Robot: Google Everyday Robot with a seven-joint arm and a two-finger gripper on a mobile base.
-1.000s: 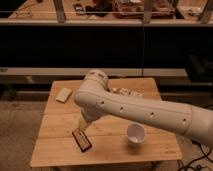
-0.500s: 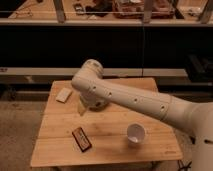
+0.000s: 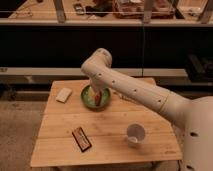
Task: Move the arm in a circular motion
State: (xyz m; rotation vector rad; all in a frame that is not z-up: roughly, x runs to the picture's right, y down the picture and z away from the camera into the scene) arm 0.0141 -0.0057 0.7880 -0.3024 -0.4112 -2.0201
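The arm (image 3: 135, 92) is this big cream-white tube thing. It comes in from the robot's body (image 3: 200, 135) down at about 4 o'clock in the scene and runs up and across the table toward 10 o'clock. There's a row of small dark dots along its side. Its rounded elbow sits high above the back edge of the table, then the last segment drops pretty much straight down from there.

The gripper (image 3: 96, 95) is at the bottom of that drop, hanging right over a green bowl (image 3: 86, 98), or maybe dipping into it. Honestly, I can't tell how the gripper is set, or whether it's touching anything. It blends into the bowl, and there's something reddish-orange right there too. That could be stuff in the bowl, hard to say.

Everything sits on a light wooden slatted table (image 3: 60, 125). Taking the tabletop as the clock:
- the bowl is near 12 o'clock, close to the back edge
- a small pale flat block (image 3: 63, 95) is at roughly 10 o'clock, just beside the bowl but not touching it
- a dark rectangular packet (image 3: 81, 138) lies flat and angled at around 7 o'clock, well apart from the rest
- a white cup (image 3: 135, 134) stands at about 4 o'clock, under the long stretch of the arm

Behind the table there's a dark counter (image 3: 50, 45) with a railing on top.
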